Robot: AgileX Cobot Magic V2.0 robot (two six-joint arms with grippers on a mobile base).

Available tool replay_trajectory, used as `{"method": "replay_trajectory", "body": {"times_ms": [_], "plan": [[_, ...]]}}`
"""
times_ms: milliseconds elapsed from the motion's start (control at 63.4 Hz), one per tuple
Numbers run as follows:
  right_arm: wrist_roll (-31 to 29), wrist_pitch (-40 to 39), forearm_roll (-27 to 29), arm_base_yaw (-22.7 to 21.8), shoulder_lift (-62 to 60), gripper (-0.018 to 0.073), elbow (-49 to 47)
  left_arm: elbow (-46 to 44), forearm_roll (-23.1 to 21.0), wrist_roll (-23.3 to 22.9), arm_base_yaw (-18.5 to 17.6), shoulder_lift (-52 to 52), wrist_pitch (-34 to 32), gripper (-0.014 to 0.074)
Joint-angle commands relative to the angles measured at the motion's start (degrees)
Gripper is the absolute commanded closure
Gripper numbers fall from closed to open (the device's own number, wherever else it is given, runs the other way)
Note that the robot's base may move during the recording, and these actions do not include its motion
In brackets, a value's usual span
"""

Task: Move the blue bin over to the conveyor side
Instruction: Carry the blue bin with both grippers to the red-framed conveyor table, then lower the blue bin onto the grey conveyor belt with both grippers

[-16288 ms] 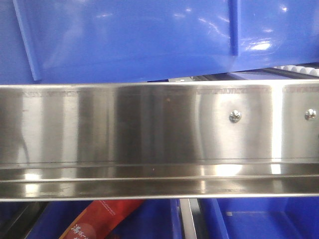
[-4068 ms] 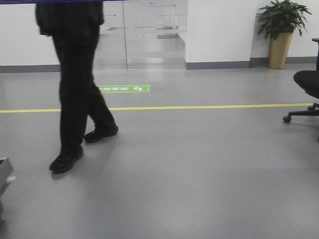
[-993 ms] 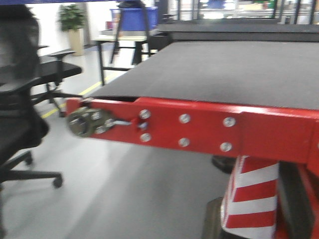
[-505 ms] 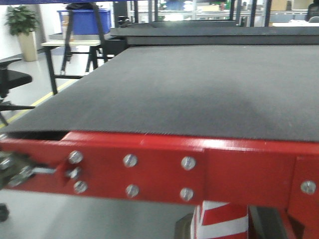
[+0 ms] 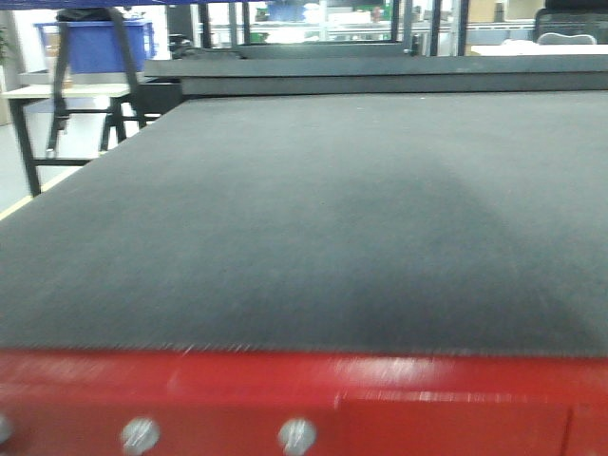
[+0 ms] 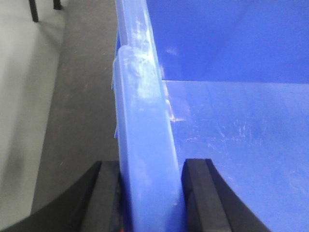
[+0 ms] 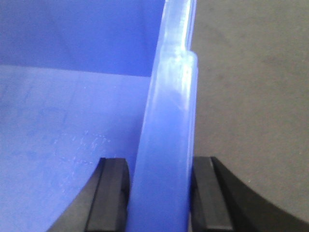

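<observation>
The blue bin (image 6: 145,145) is cut off, each wrist view showing one rolled rim and an inner wall above the conveyor (image 5: 304,218) belt; whether it rests there cannot be told. The left pincer (image 6: 150,193) and the right pincer (image 7: 159,193) each clamp one rim. One blurred red strip (image 5: 380,399) edges the belt, with two screws (image 5: 140,434) nearly whole and a third cut off at the left edge.

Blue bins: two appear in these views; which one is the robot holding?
The close blue bin, rim clamped by left pincer and right pincer; the distant blue bin stands untouched beyond the conveyor.
</observation>
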Motion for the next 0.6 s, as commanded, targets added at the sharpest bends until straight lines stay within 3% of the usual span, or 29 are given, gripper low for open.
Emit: {"method": "replay_trajectory", "body": {"times_ms": [0,583], "plan": [[-1.27,-5.81,-2.13,-0.16,-1.06,0.0640,-0.88,-0.89,-0.07,1.40,-0.13,-1.22,-5.51,0.0616],[-1.27,-5.81,-2.13,-0.16,-1.06,0.0640,-0.88,-0.89,-0.07,1.40,-0.13,-1.22,-5.51,0.0616]]}}
